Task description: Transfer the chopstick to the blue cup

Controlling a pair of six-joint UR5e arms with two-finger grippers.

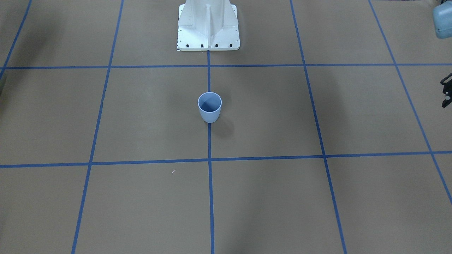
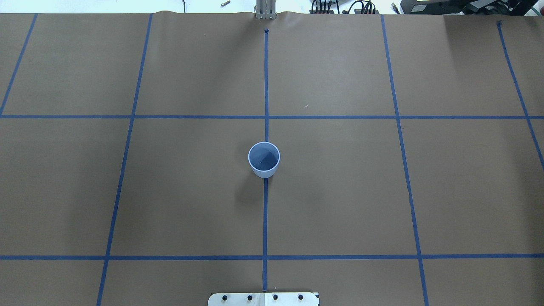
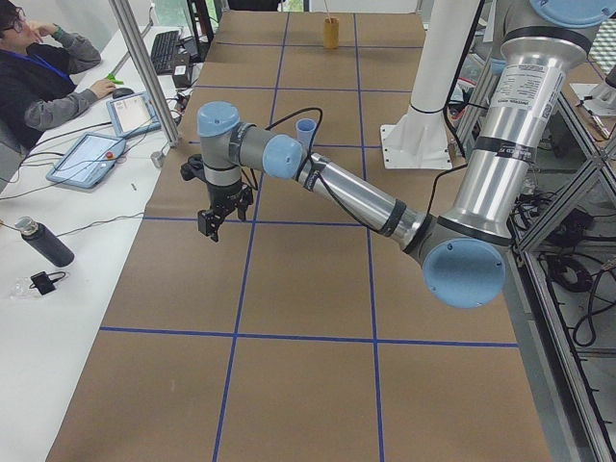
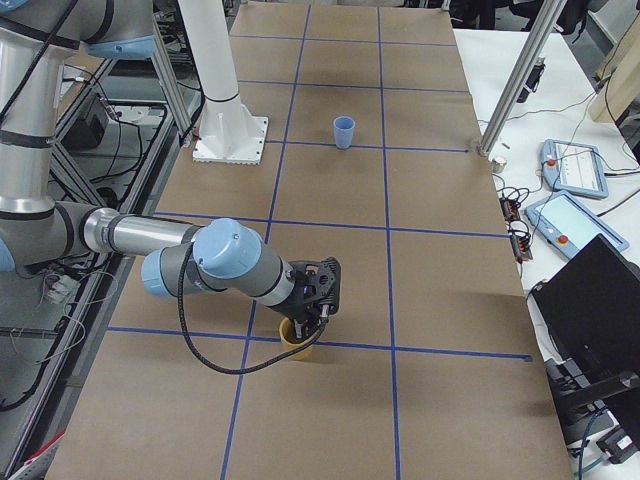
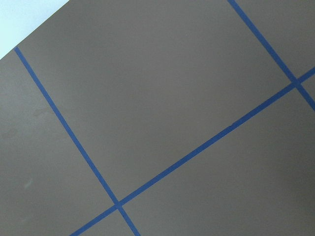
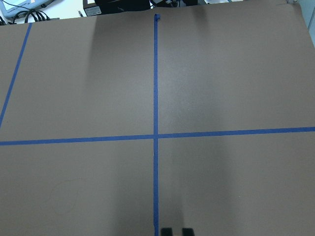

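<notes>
While your right claw [image 4: 318,316] hangs over the counter [image 2: 340,191] near the robot's right end, its fingertips [image 6: 166,231] show drawn nearly together in the wrist view. Only a sliver of brown paper shows between them, but they most likely grip the chopstick. From the right-side camera you see the claw overlapping the rim of an orange cup [image 4: 294,342]; it is in fact well above that cup. Look along the counter from the left end and a thin stick, the chopstick [image 3: 327,10], stands up out of the orange cup, well apart from the blue cup [image 1: 209,107]. That one stands upright and empty on the centre tape line [image 1: 210,197], in front of the white base [image 1: 208,35].

Your left claw [image 3: 214,227] points down above the counter at its left end, toward the operators' side. Its jaws are wide open. Its wrist camera takes in only brown paper, crossing blue tape and a corner of the white bench.

Beyond the counter's edge an operator [image 3: 43,82] sits near a keyboard [image 3: 166,50]. A tablet [image 3: 87,159] and a dark bottle [image 3: 43,245] lie on the white bench [image 3: 58,318]; the tablet's screen is too small to read.
</notes>
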